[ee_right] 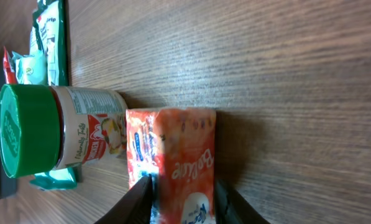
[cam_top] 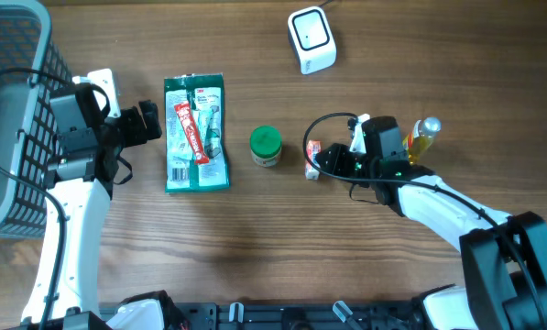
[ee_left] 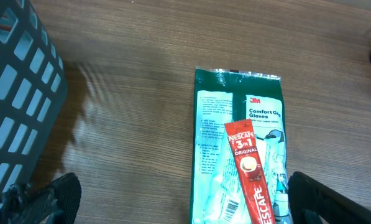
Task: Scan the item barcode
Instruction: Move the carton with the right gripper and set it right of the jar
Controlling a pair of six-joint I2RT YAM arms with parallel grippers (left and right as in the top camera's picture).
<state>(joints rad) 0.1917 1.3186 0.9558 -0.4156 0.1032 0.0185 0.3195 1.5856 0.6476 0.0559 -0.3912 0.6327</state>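
Close to the orange packet (ee_right: 179, 155) right of centre, the right gripper (cam_top: 324, 163) is sitting; whether it is pinching cannot be told. The left gripper (cam_top: 152, 122) is hanging wide apart at the glove pack's (cam_top: 196, 133) left edge, near the basket (cam_top: 7, 110) at upper left. The scanner (cam_top: 311, 38) is lying near the top edge, and open wooden table (cam_top: 255, 257) is running along the lower frame

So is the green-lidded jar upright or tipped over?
Upright: from overhead the jar shows mostly its round green lid, facing straight up.
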